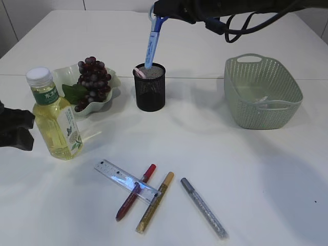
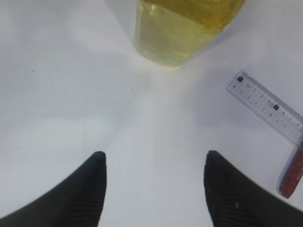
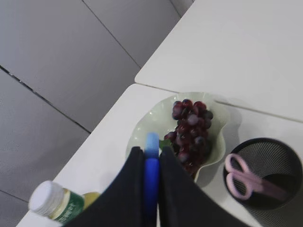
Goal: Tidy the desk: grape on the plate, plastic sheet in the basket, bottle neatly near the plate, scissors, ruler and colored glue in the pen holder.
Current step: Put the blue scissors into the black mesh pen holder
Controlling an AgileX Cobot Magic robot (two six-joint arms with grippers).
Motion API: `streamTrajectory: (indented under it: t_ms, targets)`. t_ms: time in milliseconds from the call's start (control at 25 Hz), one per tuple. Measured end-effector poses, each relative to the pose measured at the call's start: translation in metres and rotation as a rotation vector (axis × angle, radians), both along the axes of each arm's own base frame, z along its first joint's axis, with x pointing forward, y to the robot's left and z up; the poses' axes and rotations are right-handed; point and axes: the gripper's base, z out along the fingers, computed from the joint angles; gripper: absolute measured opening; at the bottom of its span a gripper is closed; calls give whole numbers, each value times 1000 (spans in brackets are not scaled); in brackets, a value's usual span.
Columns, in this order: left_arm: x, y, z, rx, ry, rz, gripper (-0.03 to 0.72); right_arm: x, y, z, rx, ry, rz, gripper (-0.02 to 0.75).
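Nearest the exterior camera, the silver glitter glue pen [image 1: 203, 207] lies slantwise on the white table [image 1: 246, 169], tip toward the front. Grey floor tiles show in the right wrist view. Up top, the right gripper [image 1: 157, 18] pinches a pair of blue scissors, upright, lower end down over the black mesh pen holder [image 1: 150, 89]. Pink scissors [image 3: 246, 177] inside show clearest from that wrist. Spread wide, the left gripper [image 2: 154, 189] faces the bottle [image 2: 184, 28]; ruler [image 2: 265, 106] alongside.

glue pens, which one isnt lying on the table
None, it's blue scissors held upright in the right gripper over the pen holder; the red, gold and silver glue pens lie flat.
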Motion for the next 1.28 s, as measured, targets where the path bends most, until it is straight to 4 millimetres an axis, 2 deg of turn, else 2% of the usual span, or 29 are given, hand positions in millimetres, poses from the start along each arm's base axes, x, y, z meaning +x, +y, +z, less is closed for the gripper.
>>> streamTrajectory:
  t_ms: [320,600,840,1120,1280]
  targets:
    - [-16,12,-3,-8,-27,28,468,57,-1,-27,-52,-113,-13,50]
    - [-22,18,2,64,-23,-1,448,85,4,-56,-108,-189,-12,50]
    - [-22,19,2,70,-22,-4,438,95,5,-88,-177,-209,-5,50]
    - [-20,18,3,64,-45,-8,431,97,5,-90,-164,-216,-14,85]
    - [-19,18,3,62,-51,-8,427,98,6,-98,-161,-200,-14,141]
